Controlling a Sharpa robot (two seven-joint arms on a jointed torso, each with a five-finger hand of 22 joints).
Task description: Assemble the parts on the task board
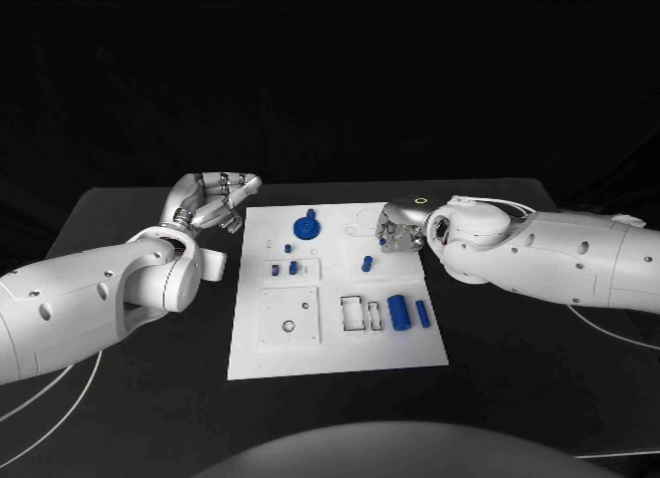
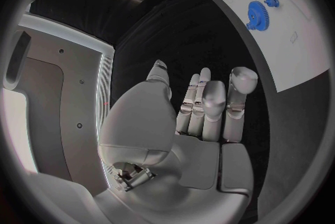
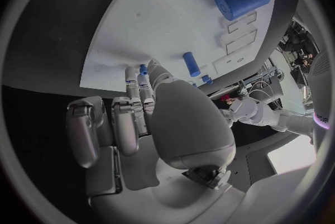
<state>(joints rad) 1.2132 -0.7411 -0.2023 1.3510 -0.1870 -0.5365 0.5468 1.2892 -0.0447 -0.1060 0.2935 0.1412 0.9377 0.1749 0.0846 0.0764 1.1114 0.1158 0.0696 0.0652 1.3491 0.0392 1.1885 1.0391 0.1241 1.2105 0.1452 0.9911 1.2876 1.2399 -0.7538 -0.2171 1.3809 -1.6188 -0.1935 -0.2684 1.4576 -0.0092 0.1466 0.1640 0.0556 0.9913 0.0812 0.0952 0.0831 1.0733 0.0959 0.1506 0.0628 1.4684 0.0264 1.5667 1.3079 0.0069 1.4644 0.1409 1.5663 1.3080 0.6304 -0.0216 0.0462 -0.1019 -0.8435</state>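
Overhead head camera, 2 wrist close-ups

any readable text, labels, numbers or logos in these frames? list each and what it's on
None can be read.
task board: no print legible on the white plate; the outlines on it are recess shapes, not letters.
blue parts, such as the gear and the large cylinder: no markings visible.
left hand and right hand: no logo or label legible on either, or on the white arms.
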